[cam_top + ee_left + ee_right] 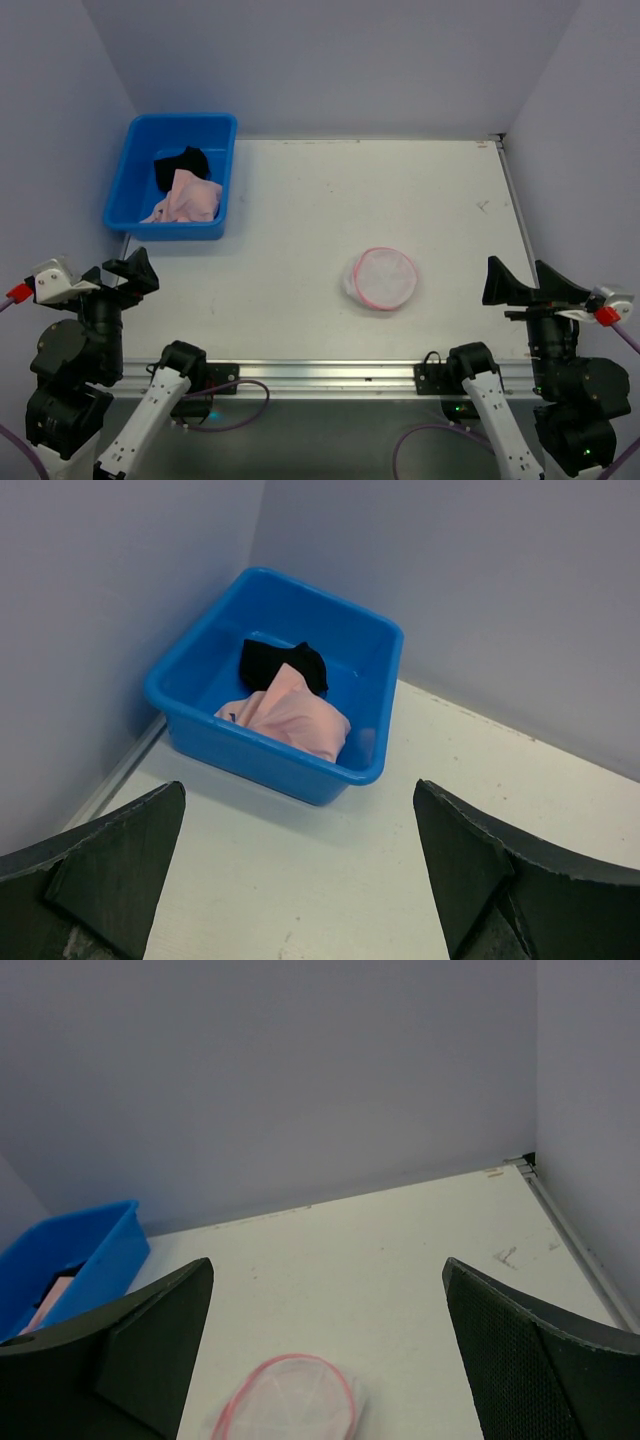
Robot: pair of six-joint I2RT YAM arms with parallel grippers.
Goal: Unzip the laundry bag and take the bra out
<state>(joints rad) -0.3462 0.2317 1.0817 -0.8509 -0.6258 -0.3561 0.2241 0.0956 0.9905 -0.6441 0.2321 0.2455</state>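
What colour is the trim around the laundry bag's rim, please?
The trim is pink; top view shows it best.

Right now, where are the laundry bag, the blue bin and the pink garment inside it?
laundry bag (384, 278): top external view, middle of its mesh top.
blue bin (275, 765): left wrist view, its near outer wall.
pink garment (295, 715): left wrist view, middle of the cloth.
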